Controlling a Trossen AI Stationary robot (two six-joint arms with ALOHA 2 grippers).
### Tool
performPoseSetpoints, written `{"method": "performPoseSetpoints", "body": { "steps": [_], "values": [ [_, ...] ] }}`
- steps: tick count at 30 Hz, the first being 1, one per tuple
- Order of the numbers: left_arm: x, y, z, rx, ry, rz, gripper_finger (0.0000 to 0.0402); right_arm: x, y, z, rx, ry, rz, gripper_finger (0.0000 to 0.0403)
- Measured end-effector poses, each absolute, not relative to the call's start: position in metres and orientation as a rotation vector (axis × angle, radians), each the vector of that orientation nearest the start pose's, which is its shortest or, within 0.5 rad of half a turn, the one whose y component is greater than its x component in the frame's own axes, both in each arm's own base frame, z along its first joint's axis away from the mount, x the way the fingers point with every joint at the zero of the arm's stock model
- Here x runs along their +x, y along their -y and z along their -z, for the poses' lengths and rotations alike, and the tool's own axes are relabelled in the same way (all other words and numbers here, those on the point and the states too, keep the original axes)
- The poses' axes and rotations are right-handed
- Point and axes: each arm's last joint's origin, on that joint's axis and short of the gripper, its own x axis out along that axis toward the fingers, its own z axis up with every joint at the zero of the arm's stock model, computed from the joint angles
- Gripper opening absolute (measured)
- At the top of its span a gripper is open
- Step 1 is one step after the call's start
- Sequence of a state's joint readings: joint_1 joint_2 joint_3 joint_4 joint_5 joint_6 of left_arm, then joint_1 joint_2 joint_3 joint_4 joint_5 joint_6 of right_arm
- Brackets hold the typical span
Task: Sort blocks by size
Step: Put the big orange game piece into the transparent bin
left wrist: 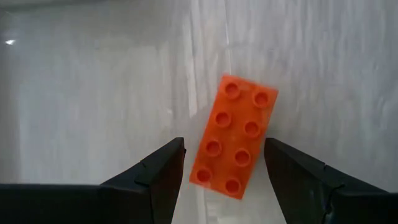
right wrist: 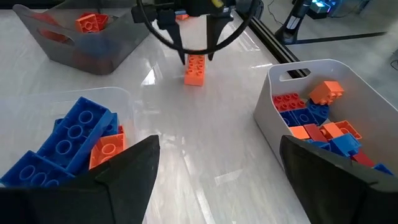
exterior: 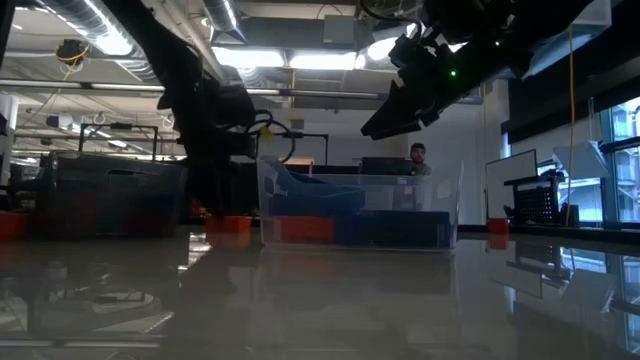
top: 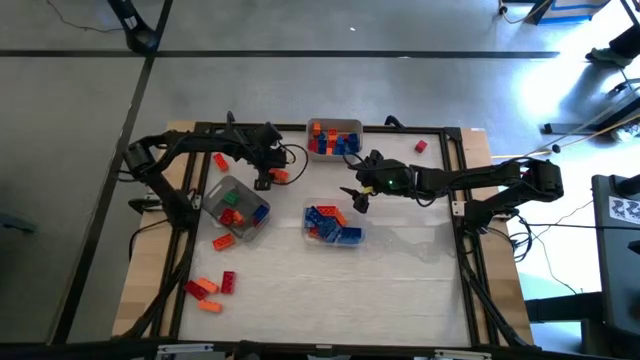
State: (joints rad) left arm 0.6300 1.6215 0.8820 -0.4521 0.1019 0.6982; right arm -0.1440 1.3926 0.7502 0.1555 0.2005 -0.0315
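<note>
Left hand (left wrist: 224,165) low over the desk (top: 400,290), fingers spread either side of an orange eight-stud brick (left wrist: 235,144) lying flat, studs up, skewed to the fingers. A gap shows on each side; no contact seen. The brick's near end runs close to the edge of the left wrist view. From the right wrist view the same brick (right wrist: 195,68) sits under that hand, partly covered by its fingers.

Right hand (top: 356,198) hangs above the desk between the two rear-centre trays, fingers wide, nothing between them. In the low view it is a dark shape (exterior: 400,115) against ceiling lights; finger detail lost.

Blocks: mixed blue, orange and red in the far tray (top: 352,126) and in the middle tray (top: 306,222); red, green and blue in the tilted left tray (top: 212,196). Loose red and orange bricks (top: 212,285) lie at the desk's near left; one small red piece (top: 421,146) at far right.

Low view: tray contents only a blur of blue and orange behind clear walls. A person's head shows beyond the tray, too dim to tell more.
</note>
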Motion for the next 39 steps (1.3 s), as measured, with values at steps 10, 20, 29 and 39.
{"method": "performPoseSetpoints", "body": {
  "steps": [10,20,29,39],
  "values": [
    [0.239,-0.170,-0.134,0.172,-1.206,-0.044,0.0205,0.286,0.047,-0.220,-0.045,-0.494,0.329,0.0331],
    [0.239,-0.169,-0.136,0.078,-1.214,-0.099,0.0126,0.286,0.047,-0.220,-0.044,-0.494,0.330,0.0331],
    [0.240,-0.148,-0.191,0.053,-1.090,-0.180,0.0127,0.286,0.047,-0.220,-0.044,-0.494,0.330,0.0331],
    [0.274,-0.093,-0.238,0.062,-0.667,0.009,0.0131,0.286,0.047,-0.220,-0.044,-0.494,0.330,0.0331]
  ]
}}
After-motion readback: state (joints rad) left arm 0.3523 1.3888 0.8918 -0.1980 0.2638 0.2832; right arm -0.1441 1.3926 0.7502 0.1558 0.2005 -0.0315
